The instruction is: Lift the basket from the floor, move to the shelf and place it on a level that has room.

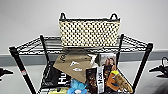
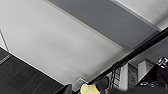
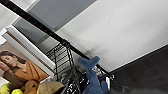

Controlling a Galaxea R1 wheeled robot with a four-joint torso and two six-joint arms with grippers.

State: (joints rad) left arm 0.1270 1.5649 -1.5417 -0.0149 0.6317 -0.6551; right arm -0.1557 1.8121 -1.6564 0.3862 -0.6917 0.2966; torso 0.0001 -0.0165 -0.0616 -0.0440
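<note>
The cream woven basket point(image 1: 89, 32) with a dark rim and two small loop handles stands upright on the top level point(image 1: 135, 45) of the black wire shelf point(image 1: 17, 60), towards its back and centred. Nothing is touching it. My left gripper point(image 1: 4, 72) is a dark shape at the left edge, below the top tier and clear of the rack. My right gripper point(image 1: 160, 68) sits likewise at the right edge, apart from the basket. The dark carpet floor point(image 2: 22, 77) shows in the left wrist view and the floor point(image 3: 147, 72) in the right wrist view, with a shelf post point(image 2: 140, 48) crossing the former.
The tier below is crowded with a brown paper bag point(image 1: 72, 63), printed boxes point(image 1: 98, 78), a blue plush toy point(image 3: 91, 72) and an orange item point(image 1: 115, 80). A white wall with a grey band point(image 1: 30, 60) stands right behind the rack.
</note>
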